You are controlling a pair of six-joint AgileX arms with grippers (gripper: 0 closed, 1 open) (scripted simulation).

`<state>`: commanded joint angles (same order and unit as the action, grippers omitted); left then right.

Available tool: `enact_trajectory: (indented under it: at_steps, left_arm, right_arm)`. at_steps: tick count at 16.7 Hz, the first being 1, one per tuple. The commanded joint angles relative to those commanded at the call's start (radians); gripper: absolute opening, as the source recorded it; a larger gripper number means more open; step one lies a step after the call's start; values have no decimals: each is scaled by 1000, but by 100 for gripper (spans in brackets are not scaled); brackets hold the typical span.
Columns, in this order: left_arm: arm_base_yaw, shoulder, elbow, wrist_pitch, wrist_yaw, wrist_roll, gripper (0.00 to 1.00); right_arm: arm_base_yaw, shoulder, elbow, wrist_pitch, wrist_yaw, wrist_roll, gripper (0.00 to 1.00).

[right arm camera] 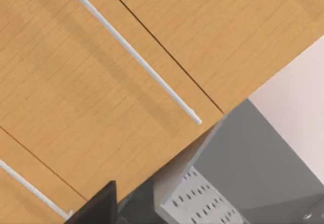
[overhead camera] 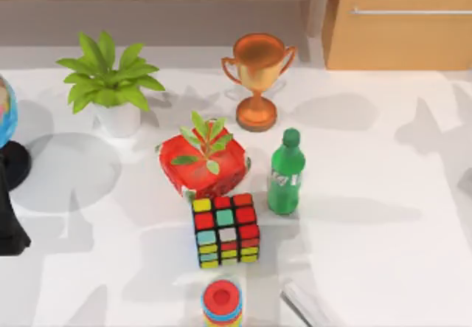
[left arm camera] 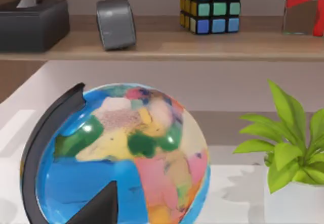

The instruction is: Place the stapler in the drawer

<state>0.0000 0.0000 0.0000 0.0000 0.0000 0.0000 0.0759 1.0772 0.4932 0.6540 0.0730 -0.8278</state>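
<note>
From above, I saw the stapler [overhead camera: 308, 303] lying at the counter's [overhead camera: 383, 164] near edge, just right of the stacked rings [overhead camera: 222, 303], its long axis running diagonally, partly cut off. The drawer [overhead camera: 402, 28] sat closed at the far right.

My left wrist camera faced a globe [left arm camera: 121, 153].

My right wrist camera faced the drawer front [right arm camera: 101, 82] and its handle [right arm camera: 132, 52].

I could not tell either pincer's state.

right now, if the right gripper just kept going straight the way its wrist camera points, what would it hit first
Most likely the drawer: its tan wood front and silver bar handle lie straight ahead in the right wrist view. How far off it is I cannot judge. The drawer looks closed.
</note>
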Motion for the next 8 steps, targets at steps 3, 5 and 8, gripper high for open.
enact_trajectory:
  at_steps: [3, 5, 8]
  left_arm:
    - [0, 0, 0, 0, 0, 0, 100]
    - [0, 0, 0, 0, 0, 0, 100]
    - [0, 0, 0, 0, 0, 0, 100]
  right_arm:
    - [25, 314, 130, 178, 32, -211, 100]
    - [42, 517, 209, 287, 54, -340, 100]
    - [65, 792, 312, 432, 88, -508, 100]
